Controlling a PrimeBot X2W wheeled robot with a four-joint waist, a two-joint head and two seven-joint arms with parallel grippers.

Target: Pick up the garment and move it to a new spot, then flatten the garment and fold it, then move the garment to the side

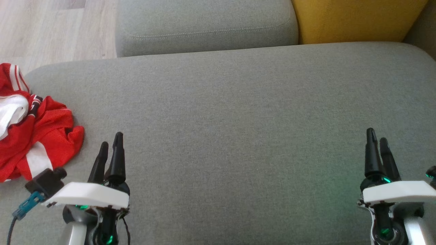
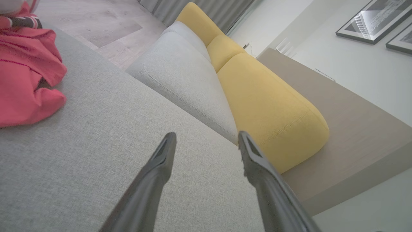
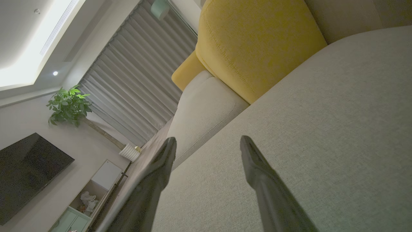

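The garment, a red jersey with white panels, lies crumpled at the far left of the grey sofa seat, partly cut off by the head view's left edge. In the left wrist view the garment sits at the upper left. My left gripper hovers just to the right of it, apart from the cloth, open with nothing between its fingers. My right gripper stands far to the right over bare cushion, also open and empty, its fingers spread.
A grey back cushion and a yellow cushion run along the far side of the seat. Wooden floor shows beyond the sofa's left end. A wide stretch of bare seat lies between my grippers.
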